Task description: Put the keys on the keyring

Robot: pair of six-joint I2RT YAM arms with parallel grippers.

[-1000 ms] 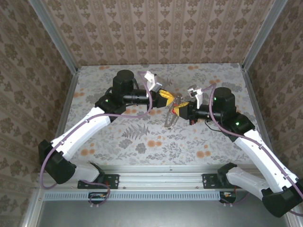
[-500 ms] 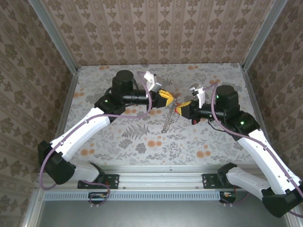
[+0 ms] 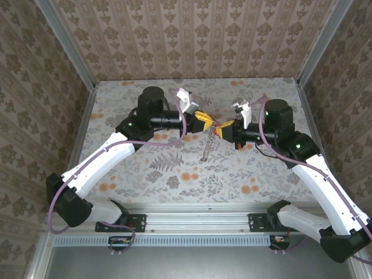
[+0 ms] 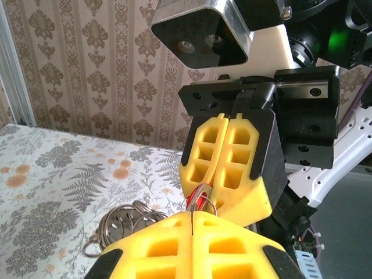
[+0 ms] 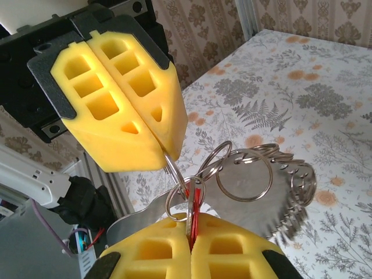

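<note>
The two grippers meet tip to tip above the middle of the table. My left gripper is shut on the thin wire of the keyring, which comes out between its yellow fingers. Pinched edge-on in my shut right gripper is the small key with the red head. A small split ring loops round the key's head and the held wire. The key's blade is hidden between the pads.
A bunch of several linked rings with a perforated metal tag hangs from the held ring, dangling over the floral tabletop as a chain. Patterned walls close in the back and sides.
My right gripper has lifted and shifted slightly back, still against the left gripper's tips. The hanging bunch of rings is still slanted. The left arm has barely moved.
</note>
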